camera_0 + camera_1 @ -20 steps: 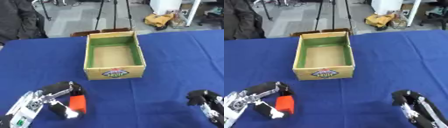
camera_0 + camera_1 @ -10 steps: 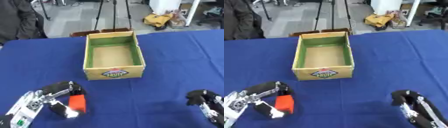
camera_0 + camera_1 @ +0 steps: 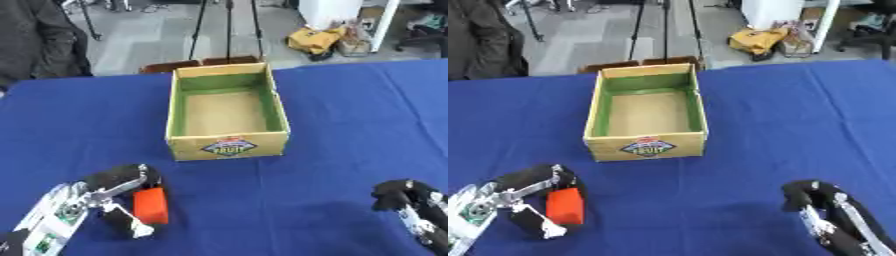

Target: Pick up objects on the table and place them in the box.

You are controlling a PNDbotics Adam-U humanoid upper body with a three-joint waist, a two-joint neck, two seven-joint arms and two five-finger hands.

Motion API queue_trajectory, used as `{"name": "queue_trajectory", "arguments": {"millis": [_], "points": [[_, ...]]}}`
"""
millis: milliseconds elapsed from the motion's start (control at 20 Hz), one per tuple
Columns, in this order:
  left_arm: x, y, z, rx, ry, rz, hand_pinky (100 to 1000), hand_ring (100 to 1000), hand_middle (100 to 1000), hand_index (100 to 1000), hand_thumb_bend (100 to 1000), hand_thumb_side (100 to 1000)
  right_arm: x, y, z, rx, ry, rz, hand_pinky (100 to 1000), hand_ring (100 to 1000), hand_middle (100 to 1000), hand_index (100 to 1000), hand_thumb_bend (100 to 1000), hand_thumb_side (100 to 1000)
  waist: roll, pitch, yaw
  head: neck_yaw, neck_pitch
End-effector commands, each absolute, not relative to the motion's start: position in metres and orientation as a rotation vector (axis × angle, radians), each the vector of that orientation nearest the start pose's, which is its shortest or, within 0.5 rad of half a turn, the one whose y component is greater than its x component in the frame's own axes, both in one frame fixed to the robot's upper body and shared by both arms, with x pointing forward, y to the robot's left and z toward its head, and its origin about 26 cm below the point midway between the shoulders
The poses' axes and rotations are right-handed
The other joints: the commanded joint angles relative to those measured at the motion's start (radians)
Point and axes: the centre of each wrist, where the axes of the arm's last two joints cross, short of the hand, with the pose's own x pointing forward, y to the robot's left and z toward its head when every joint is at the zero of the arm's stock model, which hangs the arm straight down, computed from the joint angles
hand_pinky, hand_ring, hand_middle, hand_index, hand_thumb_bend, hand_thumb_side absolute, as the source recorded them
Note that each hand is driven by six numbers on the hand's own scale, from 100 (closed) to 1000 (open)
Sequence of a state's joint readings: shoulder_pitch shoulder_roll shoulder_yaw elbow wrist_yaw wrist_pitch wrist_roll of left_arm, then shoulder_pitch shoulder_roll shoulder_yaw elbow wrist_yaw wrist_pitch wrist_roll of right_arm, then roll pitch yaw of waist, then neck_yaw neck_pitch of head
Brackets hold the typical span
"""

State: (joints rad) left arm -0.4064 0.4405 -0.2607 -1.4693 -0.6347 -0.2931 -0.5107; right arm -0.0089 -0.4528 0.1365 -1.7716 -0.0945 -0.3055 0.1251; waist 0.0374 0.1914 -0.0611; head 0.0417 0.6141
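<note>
While left robot hand (image 3: 114,200) grips, orange block (image 3: 150,206) upright

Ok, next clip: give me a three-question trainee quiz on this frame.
1. True or false: the box already holds an object.
2. Which robot hand has the orange block between its fingers? A) left robot hand B) right robot hand
3. Fill in: relative to the robot, the orange block lies ____ of the box's front wall and to the left.

Key: 1 false; 2 A; 3 nearer (on the robot's side).
</note>
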Motion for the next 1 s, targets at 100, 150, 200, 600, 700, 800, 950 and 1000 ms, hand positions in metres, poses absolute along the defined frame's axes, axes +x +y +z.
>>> {"name": "queue_trajectory", "arguments": {"millis": [100,150,200,600,700,800,950,1000], "points": [[0.368,0.264,0.093,0.407,-1.545,-1.628,100,237,214,429,185,139,0.275,-0.301,0.071,0.003,-1.995,0.612,760,526,417,697,103,581,-0.004,-0.007,0.0,-0.003,-0.005],[0.368,0.264,0.092,0.411,-1.549,-1.618,100,203,179,396,163,136,0.275,-0.301,0.071,0.003,-1.995,0.612,760,526,417,697,103,581,-0.003,-0.007,0.0,-0.003,-0.005],[0.369,0.264,0.092,0.415,-1.556,-1.609,100,186,162,380,149,137,0.275,-0.301,0.071,0.003,-1.995,0.612,760,525,416,697,103,582,-0.003,-0.007,0.0,-0.003,-0.004],[0.366,0.269,0.131,0.424,-1.657,-1.601,100,175,149,367,133,128,0.274,-0.303,0.069,-0.004,-1.985,0.608,760,525,416,697,103,583,0.004,-0.015,0.001,-0.009,-0.001],[0.364,0.272,0.152,0.423,-1.701,-1.618,100,176,150,367,149,123,0.274,-0.304,0.068,-0.006,-1.98,0.608,760,525,416,697,102,583,0.007,-0.019,0.002,-0.014,0.0],[0.36,0.274,0.18,0.421,-1.748,-1.652,100,177,151,366,169,122,0.273,-0.305,0.067,-0.009,-1.975,0.608,760,525,416,697,102,583,0.012,-0.025,0.003,-0.019,0.001],[0.354,0.275,0.221,0.418,-1.805,-1.712,100,180,153,365,204,120,0.272,-0.307,0.065,-0.015,-1.966,0.61,760,525,416,697,102,583,0.02,-0.032,0.004,-0.027,0.001],[0.352,0.274,0.233,0.422,-1.821,-1.726,100,180,154,364,222,118,0.272,-0.307,0.065,-0.015,-1.964,0.61,760,525,416,697,102,583,0.022,-0.033,0.004,-0.029,0.001]]}}
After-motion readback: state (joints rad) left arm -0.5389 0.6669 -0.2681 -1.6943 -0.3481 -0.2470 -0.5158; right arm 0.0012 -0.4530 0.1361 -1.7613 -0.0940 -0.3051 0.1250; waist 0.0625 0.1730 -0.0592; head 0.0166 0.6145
